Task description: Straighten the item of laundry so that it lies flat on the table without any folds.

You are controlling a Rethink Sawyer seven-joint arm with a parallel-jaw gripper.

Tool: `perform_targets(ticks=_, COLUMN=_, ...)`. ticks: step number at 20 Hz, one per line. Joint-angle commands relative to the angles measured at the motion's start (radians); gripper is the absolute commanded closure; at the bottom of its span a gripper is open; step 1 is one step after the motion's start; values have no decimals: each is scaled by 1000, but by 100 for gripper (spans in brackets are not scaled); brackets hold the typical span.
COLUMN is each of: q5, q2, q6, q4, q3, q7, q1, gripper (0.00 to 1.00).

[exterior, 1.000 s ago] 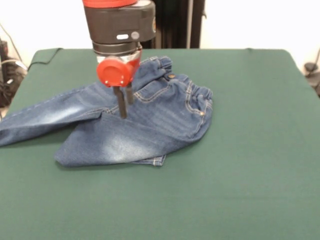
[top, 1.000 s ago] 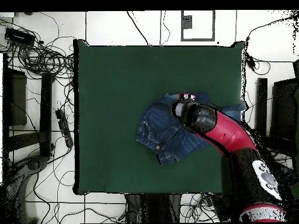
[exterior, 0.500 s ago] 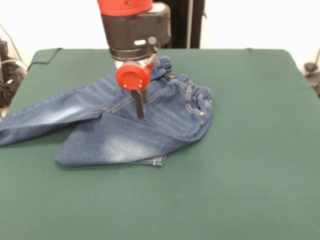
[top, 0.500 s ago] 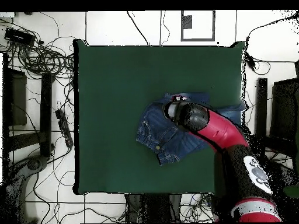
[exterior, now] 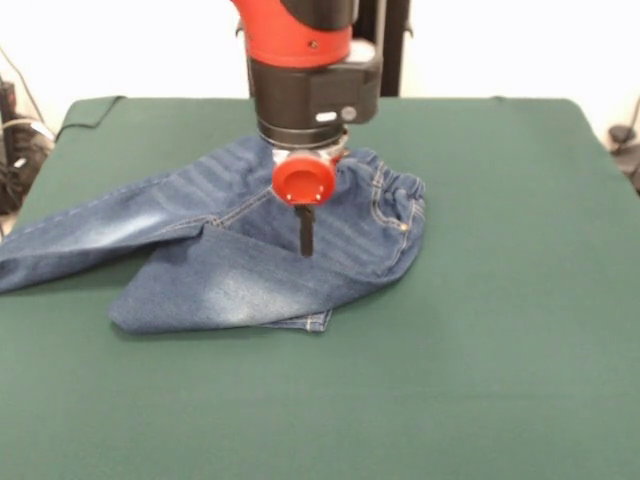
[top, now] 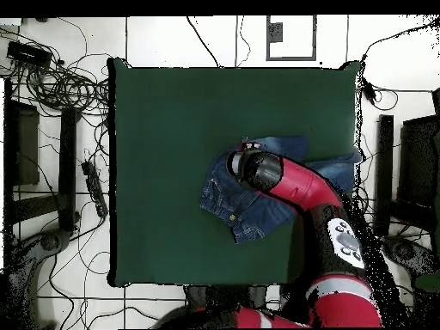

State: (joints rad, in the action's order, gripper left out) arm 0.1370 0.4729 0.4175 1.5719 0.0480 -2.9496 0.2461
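The item of laundry [exterior: 230, 275], a small pair of blue jeans, lies crumpled left of the table's [exterior: 480, 360] middle. Its elastic waistband is at the right. One leg stretches to the left table edge, and the other is folded over in front with its cuff tucked under. My gripper [exterior: 306, 248] stands upright over the seat of the jeans, just left of the waistband. It is shut, and its tips show as one dark post at the cloth, with no fabric lifted. In the overhead view the arm's head [top: 253, 168] covers the gripper above the jeans [top: 228, 206].
The dark green table [top: 172, 129] is far larger than the jeans. Cables [top: 60, 82] and black stands [top: 64, 163] lie on the floor beyond its sides. The far jeans leg reaches the table's edge [exterior: 8, 270].
The arm has travelled to the right in the front view, from above the legs' junction to the seat near the waistband. The two fingertips, apart a second ago, now show as one. The jeans have not shifted.
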Motion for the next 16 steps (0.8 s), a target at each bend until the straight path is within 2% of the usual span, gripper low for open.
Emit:
perform_targets(ticks=1, q5=42, q2=-150, q6=-58, q4=-75, q3=126, q7=-198, q1=-119, gripper=0)
perform_targets(ticks=9, q5=120, q2=-230, q6=-90, q4=-134, q3=266, q7=-272, q1=-238, gripper=0)
perform_targets(ticks=16, q5=194, q2=-272, q6=-227, q4=-120, q3=350, q7=-276, q1=-305, gripper=0)
